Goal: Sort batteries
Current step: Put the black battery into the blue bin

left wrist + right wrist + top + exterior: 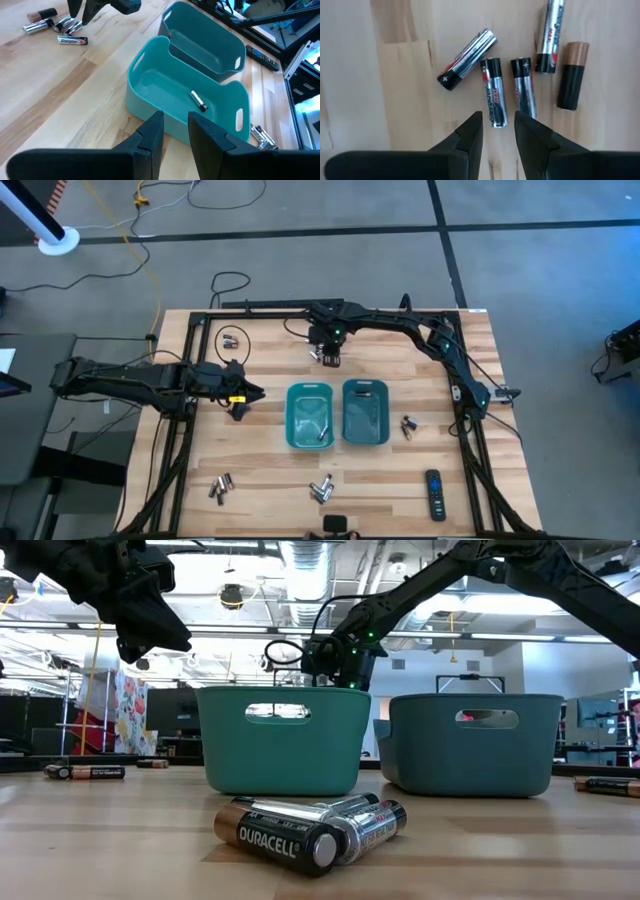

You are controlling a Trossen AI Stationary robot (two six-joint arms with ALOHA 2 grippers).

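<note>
Several batteries (520, 80), most silvery and one dark with a copper end (571, 75), lie on their sides on the wooden table's far centre. My right gripper (497, 120) points down over them, open. Its fingertips stand on either side of the near end of one silvery battery (493, 92) without touching it. In the high view the right gripper (328, 358) is beyond two teal bins. One battery (199, 101) lies on the left bin's (310, 416) floor. My left gripper (175, 120) hovers slightly open and empty to the left of that bin.
The right teal bin (365, 412) stands just beside the left one. More batteries lie far left (232, 340), near left (220, 488), near centre (310, 830) and right of the bins (408, 426). A black remote (434, 492) lies near the right front.
</note>
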